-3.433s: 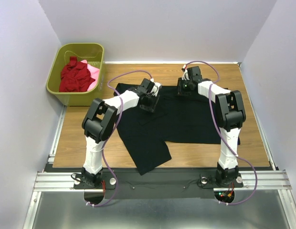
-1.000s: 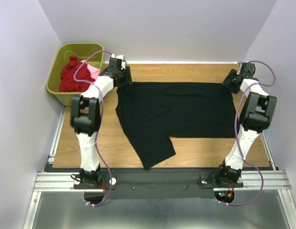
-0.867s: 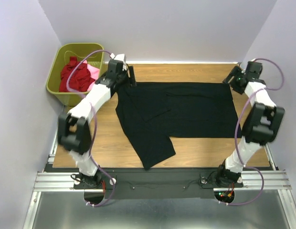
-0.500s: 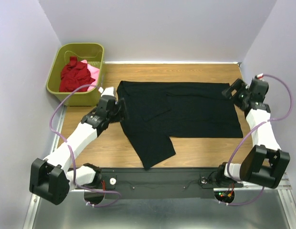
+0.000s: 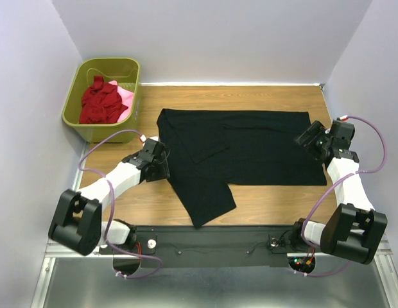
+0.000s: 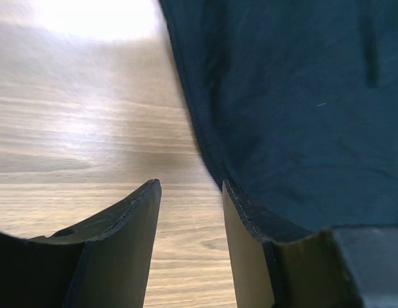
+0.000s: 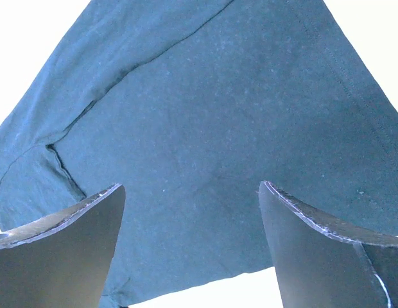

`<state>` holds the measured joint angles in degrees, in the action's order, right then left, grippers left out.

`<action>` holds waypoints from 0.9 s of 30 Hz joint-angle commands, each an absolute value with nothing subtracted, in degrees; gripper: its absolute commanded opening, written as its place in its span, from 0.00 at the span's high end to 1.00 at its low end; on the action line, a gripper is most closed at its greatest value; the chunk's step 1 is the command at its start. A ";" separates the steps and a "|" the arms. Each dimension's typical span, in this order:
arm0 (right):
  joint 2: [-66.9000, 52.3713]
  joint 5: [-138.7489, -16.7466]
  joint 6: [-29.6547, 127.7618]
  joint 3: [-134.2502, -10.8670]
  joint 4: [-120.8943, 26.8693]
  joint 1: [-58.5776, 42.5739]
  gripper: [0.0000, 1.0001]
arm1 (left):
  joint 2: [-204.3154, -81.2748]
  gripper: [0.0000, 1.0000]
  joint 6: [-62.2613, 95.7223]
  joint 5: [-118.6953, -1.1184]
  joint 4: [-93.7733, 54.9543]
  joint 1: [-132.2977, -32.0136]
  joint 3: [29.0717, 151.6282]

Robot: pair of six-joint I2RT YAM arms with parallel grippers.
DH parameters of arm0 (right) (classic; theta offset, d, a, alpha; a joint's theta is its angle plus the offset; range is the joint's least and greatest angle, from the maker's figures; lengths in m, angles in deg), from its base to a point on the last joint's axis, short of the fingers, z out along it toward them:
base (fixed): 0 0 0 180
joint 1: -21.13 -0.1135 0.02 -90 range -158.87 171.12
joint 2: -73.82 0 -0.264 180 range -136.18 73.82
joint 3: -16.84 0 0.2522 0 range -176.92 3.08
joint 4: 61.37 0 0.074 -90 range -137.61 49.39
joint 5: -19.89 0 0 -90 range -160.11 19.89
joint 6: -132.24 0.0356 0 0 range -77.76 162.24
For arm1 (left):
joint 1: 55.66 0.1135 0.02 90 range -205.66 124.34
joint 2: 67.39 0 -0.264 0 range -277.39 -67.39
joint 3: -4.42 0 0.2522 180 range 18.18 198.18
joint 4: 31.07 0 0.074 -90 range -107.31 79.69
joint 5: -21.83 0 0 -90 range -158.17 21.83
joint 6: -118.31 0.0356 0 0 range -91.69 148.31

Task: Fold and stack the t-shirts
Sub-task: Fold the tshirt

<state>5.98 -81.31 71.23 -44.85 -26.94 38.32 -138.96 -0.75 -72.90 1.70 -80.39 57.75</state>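
Observation:
The large black t-shirt (image 5: 244, 147) lies spread flat across the wooden table, with one flap (image 5: 205, 199) reaching toward the near edge. My left gripper (image 5: 162, 163) hovers at the shirt's left hem, open, nothing between its fingers; in the left wrist view the gap (image 6: 191, 186) shows bare wood and the hem (image 6: 205, 128) runs just ahead of the right fingertip. My right gripper (image 5: 306, 136) is at the shirt's right edge, open wide over the black cloth (image 7: 205, 115). Dark red (image 5: 99, 102) and pink (image 5: 124, 96) t-shirts are heaped in the basket.
The olive-green plastic basket (image 5: 83, 123) stands at the table's back left corner. Bare wood (image 5: 115, 192) lies left of the shirt. White walls close in at the back and on both sides. A metal rail (image 5: 212, 240) runs along the near edge.
Both arms have swung from the shirt's far corners toward me, down its left and right sides. The left jaws are a little wider than a few seconds ago. The shirt lies as it did a second ago.

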 commanded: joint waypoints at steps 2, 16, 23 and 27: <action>6.67 -80.75 71.60 -45.88 -28.36 38.35 0.09 | -144.20 0.47 -2.10 -70.55 1.06 -81.93 61.59; 4.12 -79.34 70.36 -47.02 -28.01 37.82 0.09 | -153.52 0.62 -5.00 -72.29 3.95 -84.48 66.08; 3.07 -77.58 69.66 -47.28 -27.57 37.82 0.10 | -154.58 0.62 -4.56 -74.76 6.86 -84.48 65.12; 2.19 -76.35 69.57 -47.55 -26.43 37.82 0.10 | -155.89 0.61 -3.77 -74.24 6.69 -84.48 64.32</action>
<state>2.75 -78.75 70.51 -44.89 -26.75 38.25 -154.54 -4.40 -72.62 3.16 -84.37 65.29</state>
